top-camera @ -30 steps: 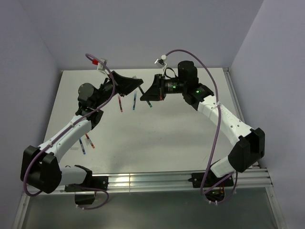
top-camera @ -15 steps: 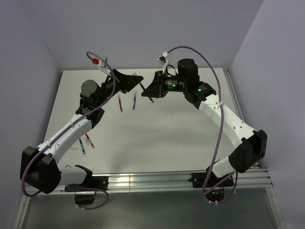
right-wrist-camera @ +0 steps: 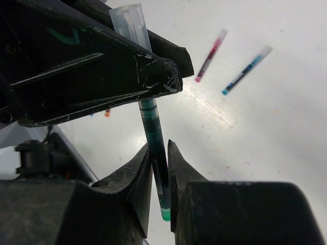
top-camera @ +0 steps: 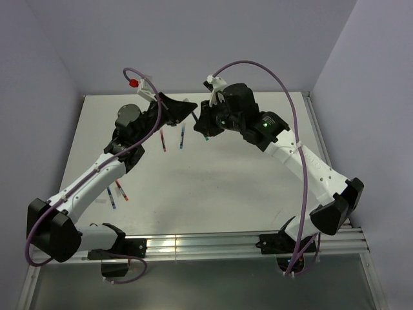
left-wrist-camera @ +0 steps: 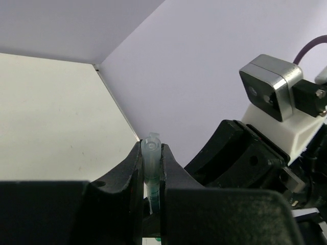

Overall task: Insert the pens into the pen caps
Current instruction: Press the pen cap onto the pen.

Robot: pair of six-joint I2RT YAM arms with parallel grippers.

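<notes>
Aloft at twelve o'clock over the table [top-camera: 226, 187], the left gripper [left-wrist-camera: 152, 151] pinches a translucent plastic pen cap [left-wrist-camera: 151, 145], the right gripper [right-wrist-camera: 158, 152] a slim green plastic pen [right-wrist-camera: 152, 122], seemingly part-entered; pushing off-axis could jam it or slip either grip.

A green pen [right-wrist-camera: 155, 148] is held off the table, near the centre of the right wrist view. It stands almost upright, leaning slightly left, with its green end at the bottom. A clear, pale cap [right-wrist-camera: 129, 21] sits in line just above it at upper left, open end down; where the two meet is hidden. In the upper right of that view, a red pen [right-wrist-camera: 210, 55] and a blue pen [right-wrist-camera: 246, 70] lie flat on the white table, side by side, apart. In the top view, two more pens [top-camera: 117, 194] lie close together at lower left.
</notes>
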